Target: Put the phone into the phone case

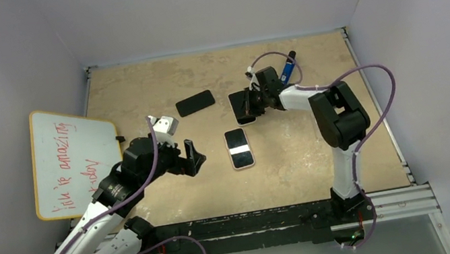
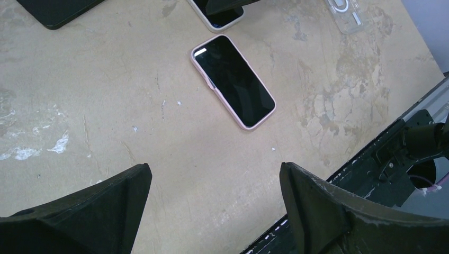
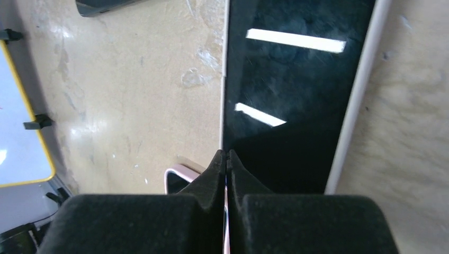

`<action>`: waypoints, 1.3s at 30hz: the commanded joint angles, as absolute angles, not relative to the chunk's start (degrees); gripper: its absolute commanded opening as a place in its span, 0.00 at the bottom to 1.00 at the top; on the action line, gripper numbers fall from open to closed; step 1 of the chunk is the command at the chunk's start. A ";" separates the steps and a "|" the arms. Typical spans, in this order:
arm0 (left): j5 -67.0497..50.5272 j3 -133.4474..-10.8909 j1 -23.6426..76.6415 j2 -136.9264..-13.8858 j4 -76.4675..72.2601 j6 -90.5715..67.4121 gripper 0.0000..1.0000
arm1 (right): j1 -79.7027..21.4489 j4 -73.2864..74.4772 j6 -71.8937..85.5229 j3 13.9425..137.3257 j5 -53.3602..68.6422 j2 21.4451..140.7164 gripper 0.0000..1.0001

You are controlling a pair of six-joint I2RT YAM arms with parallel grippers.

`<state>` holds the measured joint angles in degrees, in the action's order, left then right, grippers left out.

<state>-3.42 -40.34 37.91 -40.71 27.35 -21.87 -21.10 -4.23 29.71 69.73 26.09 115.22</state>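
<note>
The right gripper (image 3: 226, 159), fingers pressed flat together with nothing between them, bears down on the long edge of the phone (image 3: 296, 95) just past the middle of the table (image 1: 295, 157), toward 12 o'clock. The phone lies screen up, ringed by the pale rim of what appears to be the phone case (image 3: 355, 106). The closed fingertips sit right where glass meets rim, which suggests they are being used as a blunt pusher to seat that side rather than to lift anything. Whether the edge is fully seated cannot be told from here.

The left gripper (image 2: 214, 168) hangs above the table at about 8 o'clock from the phone, its jaws spread wide and holding nothing (a waiting pose, by the look of it, kept out of the working arm's way).

A pink-cased phone (image 2: 233, 82) lies just beside the task phone at 6 o'clock, and a black phone (image 1: 194, 102) at 10 o'clock. A blue marker (image 1: 287, 68) rests at 2 o'clock, behind the right wrist. A whiteboard (image 1: 70, 158) leans at the table's 9 o'clock edge.
</note>
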 commanded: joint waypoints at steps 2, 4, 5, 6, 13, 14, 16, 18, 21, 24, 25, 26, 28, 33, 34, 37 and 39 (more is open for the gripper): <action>-1.67 -42.07 37.89 -41.10 26.96 -21.93 0.96 | -20.95 1.16 28.29 67.81 19.69 107.40 0.01; -1.50 -42.10 37.91 -41.16 27.10 -22.05 0.96 | -20.92 2.59 28.33 67.98 17.09 104.35 0.08; -1.49 -42.06 37.91 -41.00 27.12 -22.13 0.96 | -20.87 3.28 28.25 67.88 15.63 103.04 0.11; -1.36 -42.02 37.91 -40.84 27.12 -22.15 0.96 | -20.79 4.36 28.02 67.78 13.75 101.88 0.14; -0.81 -41.83 37.89 -40.41 27.16 -22.42 0.96 | -19.34 8.10 20.51 62.40 -7.86 93.33 0.27; -0.79 -41.91 37.90 -40.42 27.18 -22.41 0.96 | -18.86 8.63 19.77 61.72 -10.46 92.62 0.30; -0.70 -41.92 37.89 -40.51 27.16 -22.41 0.96 | -18.08 9.82 18.20 61.04 -15.24 91.68 0.39; -1.08 -41.92 37.96 -40.44 26.95 -22.21 0.96 | -17.40 11.24 17.05 61.06 -18.59 91.46 0.45; -1.14 -41.84 37.96 -40.43 26.69 -22.14 0.96 | -16.27 13.14 15.71 61.59 -21.12 92.01 0.46; -1.25 -42.00 37.91 -40.53 26.79 -21.97 0.96 | -14.67 17.04 15.84 63.45 -21.88 95.12 0.46; -1.22 -42.01 37.88 -40.53 26.87 -21.97 0.96 | -14.04 17.83 15.90 63.94 -21.77 96.12 0.46; -1.27 -42.01 37.96 -40.48 26.89 -21.97 0.96 | -13.49 18.38 16.15 64.32 -21.48 96.98 0.47; -1.53 -42.01 37.93 -40.00 26.94 -22.06 0.96 | -12.42 19.15 16.47 64.95 -20.00 98.32 0.48; -1.45 -41.67 37.92 -38.46 26.35 -21.97 0.96 | -9.27 21.17 16.87 66.48 -17.13 100.83 0.49; -1.40 -41.68 37.94 -38.41 26.42 -21.97 0.96 | -8.54 21.60 16.91 66.64 -16.42 101.24 0.49; -1.48 -41.66 37.95 -38.60 26.39 -21.97 0.96 | -7.19 21.81 16.93 66.51 -14.87 101.56 0.49; -1.54 -41.75 37.94 -38.79 26.40 -21.97 0.96 | -6.86 21.27 16.58 66.04 -14.25 101.35 0.49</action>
<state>-1.63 -40.32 37.91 -38.79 27.92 -21.89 -7.75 19.92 16.97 64.38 -16.34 102.06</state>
